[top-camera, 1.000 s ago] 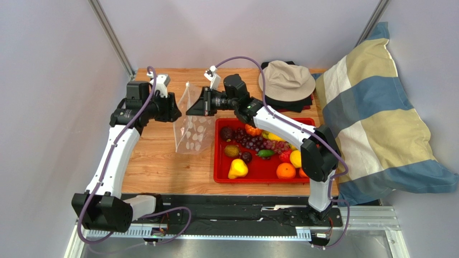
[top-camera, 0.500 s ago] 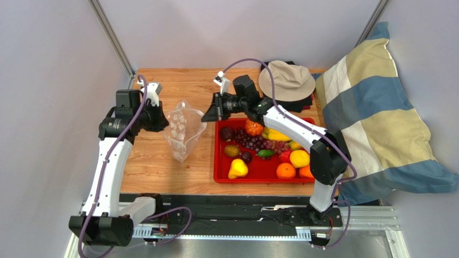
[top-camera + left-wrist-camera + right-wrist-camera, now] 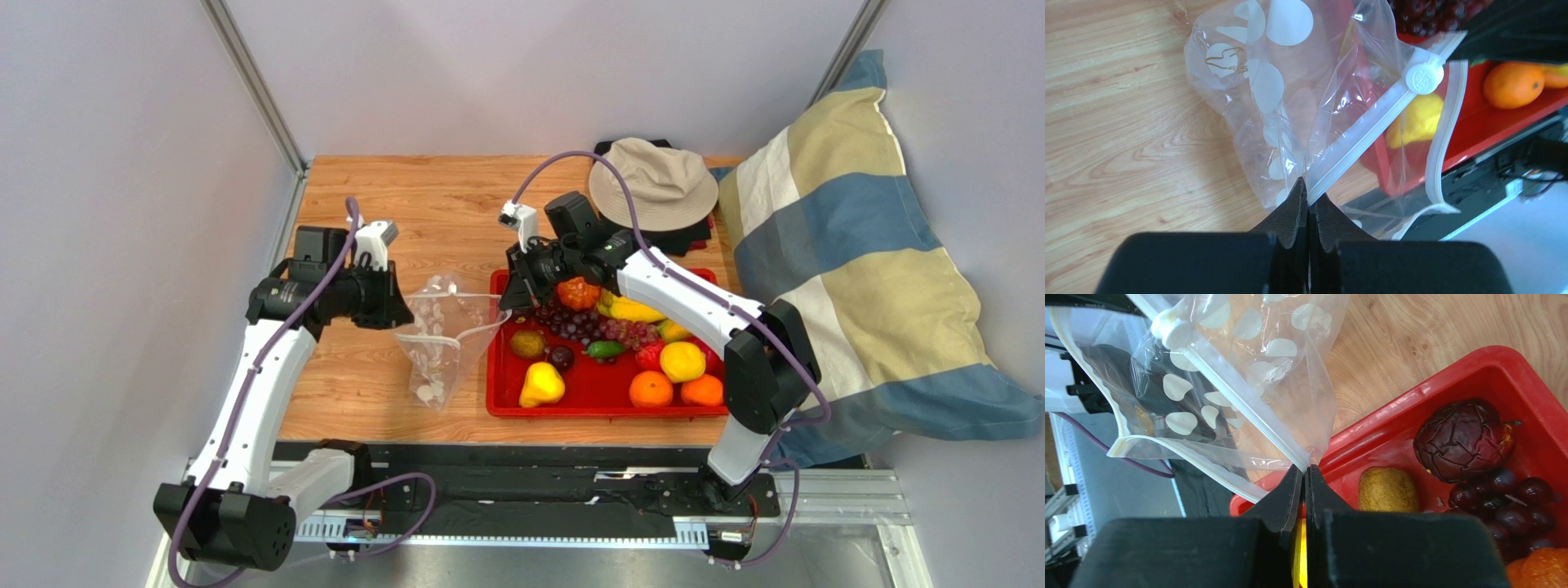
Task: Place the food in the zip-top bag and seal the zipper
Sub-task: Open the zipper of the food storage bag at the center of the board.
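Observation:
The zip-top bag (image 3: 439, 341), clear with white dots, hangs above the table, its mouth held between both grippers. My left gripper (image 3: 400, 303) is shut on the bag's left end, pinching the zipper (image 3: 1364, 122) strip. A round white slider (image 3: 1424, 77) sits on that strip. My right gripper (image 3: 508, 298) is shut on the bag's other corner (image 3: 1310, 454), over the tray's far left corner. The food lies in the red tray (image 3: 589, 409): a yellow pear (image 3: 541, 385), an orange (image 3: 650, 388), dark grapes (image 3: 586, 325), a dark plum (image 3: 1463, 440) and bananas (image 3: 628, 310).
A beige hat (image 3: 653, 181) on dark cloth lies behind the tray. A striped pillow (image 3: 859, 270) leans at the right edge. Bare wood (image 3: 417, 196) stretches behind the bag, and the table's left edge is close to my left arm.
My left gripper closed on the bag's left edge. Both grippers came toward the near side with it, and the flat upright bag now hangs with its mouth spread.

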Robot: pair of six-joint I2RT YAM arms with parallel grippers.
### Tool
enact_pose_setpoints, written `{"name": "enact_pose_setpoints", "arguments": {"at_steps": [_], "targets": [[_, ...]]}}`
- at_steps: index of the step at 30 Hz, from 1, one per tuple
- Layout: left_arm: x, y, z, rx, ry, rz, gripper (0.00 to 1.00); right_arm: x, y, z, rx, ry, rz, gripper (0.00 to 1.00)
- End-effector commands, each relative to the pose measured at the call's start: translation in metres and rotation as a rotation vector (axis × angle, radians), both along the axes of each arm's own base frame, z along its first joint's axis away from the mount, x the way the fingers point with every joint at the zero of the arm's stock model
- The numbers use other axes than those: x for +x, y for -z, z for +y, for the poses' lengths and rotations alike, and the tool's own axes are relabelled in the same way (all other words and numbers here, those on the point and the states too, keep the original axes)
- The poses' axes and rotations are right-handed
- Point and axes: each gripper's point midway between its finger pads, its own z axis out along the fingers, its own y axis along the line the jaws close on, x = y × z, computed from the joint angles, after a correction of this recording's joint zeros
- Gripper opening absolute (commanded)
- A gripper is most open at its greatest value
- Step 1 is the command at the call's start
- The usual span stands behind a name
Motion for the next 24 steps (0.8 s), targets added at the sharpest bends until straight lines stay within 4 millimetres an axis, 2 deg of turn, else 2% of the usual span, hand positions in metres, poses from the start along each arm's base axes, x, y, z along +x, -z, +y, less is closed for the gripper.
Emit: {"name": "enact_pose_setpoints", "arguments": {"at_steps": [1,6,10,12,13,16,20,22,24], "targets": [[0.029,-0.01,-0.01,-0.081,-0.094,-0.02,0.0,0.012,-0.002,-0.017,-0.056,0.006,-0.096,0.09],[0.046,-0.006,-0.031,-0.112,-0.085,0.021,0.0,0.017,-0.014,-0.028,-0.108,-0.014,-0.149,0.21],[0.055,0.002,-0.043,-0.117,-0.074,0.048,0.0,0.025,-0.02,-0.047,-0.15,0.025,-0.2,0.48],[0.057,0.004,-0.047,-0.12,-0.065,0.055,0.0,0.031,-0.031,-0.062,-0.152,0.071,-0.23,0.55],[0.058,0.003,-0.048,-0.121,-0.064,0.054,0.0,0.032,-0.03,-0.068,-0.161,0.082,-0.235,0.67],[0.057,0.003,-0.052,-0.125,-0.054,0.057,0.0,0.036,-0.032,-0.091,-0.22,0.112,-0.272,0.71],[0.056,0.003,-0.054,-0.122,-0.042,0.051,0.0,0.041,-0.019,-0.127,-0.343,0.165,-0.281,0.77],[0.055,0.002,-0.054,-0.119,-0.037,0.044,0.0,0.044,-0.015,-0.147,-0.377,0.236,-0.257,0.76],[0.054,0.002,-0.054,-0.115,-0.031,0.037,0.0,0.045,-0.002,-0.165,-0.407,0.294,-0.206,0.73]]}}
